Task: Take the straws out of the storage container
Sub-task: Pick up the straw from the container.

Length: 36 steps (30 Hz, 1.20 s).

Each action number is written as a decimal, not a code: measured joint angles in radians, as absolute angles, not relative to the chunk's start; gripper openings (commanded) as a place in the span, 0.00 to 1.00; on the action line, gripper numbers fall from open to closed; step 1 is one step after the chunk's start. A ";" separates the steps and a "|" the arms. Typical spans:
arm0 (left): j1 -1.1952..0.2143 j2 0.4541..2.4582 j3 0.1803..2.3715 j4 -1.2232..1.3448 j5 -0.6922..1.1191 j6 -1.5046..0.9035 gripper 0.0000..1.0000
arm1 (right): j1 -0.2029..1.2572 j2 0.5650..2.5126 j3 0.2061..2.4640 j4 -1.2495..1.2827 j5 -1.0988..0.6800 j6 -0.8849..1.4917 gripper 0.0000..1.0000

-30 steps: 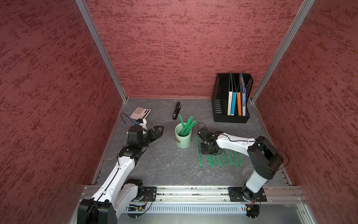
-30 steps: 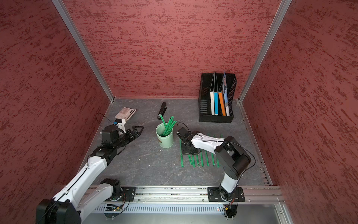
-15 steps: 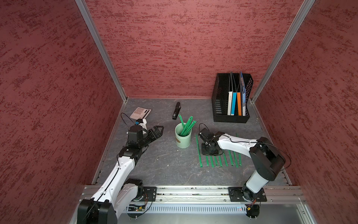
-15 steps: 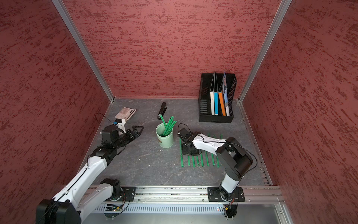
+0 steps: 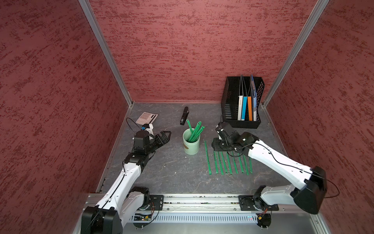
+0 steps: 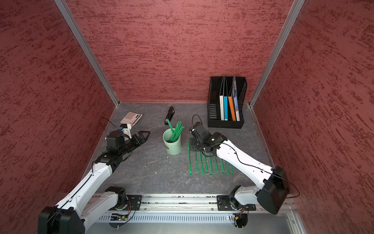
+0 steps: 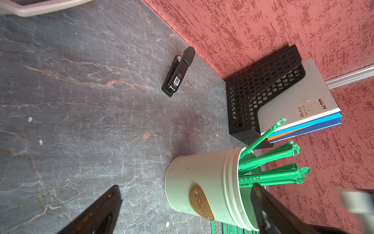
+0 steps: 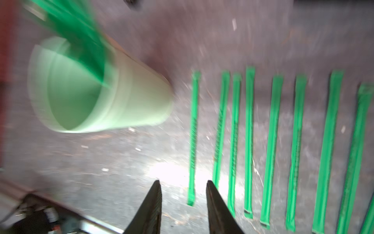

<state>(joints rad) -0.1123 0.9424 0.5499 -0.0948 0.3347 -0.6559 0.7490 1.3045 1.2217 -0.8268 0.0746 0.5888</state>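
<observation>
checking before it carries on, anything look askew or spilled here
Nothing spilled: the storage container stands upright, the laid-out straws lie in a neat row. Only the straw nearest the container sits slightly apart.

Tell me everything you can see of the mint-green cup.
The storage container is a pale mint-green cylindrical cup, matte, plastic or paper by its look, with a ridged band below the open rim and a brown oval label on its side. It stands upright on the grey marbled table, near its middle. Several green straws lean out over its rim. Only the table and those straws touch it.
</observation>
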 measured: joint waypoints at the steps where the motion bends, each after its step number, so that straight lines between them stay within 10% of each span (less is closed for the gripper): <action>1: -0.112 0.946 0.550 -0.090 0.335 -0.658 1.00 | 0.749 1.299 1.255 -0.826 0.077 0.574 0.35; 36: -0.111 0.950 0.550 -0.063 0.339 -0.658 1.00 | 0.809 1.987 1.891 -0.851 0.064 0.267 0.39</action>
<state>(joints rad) -0.1112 0.9497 0.5499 -0.0628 0.3386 -0.6582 0.8089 1.9873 1.8912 -0.8513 0.0635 0.2672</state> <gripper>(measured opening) 0.997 0.386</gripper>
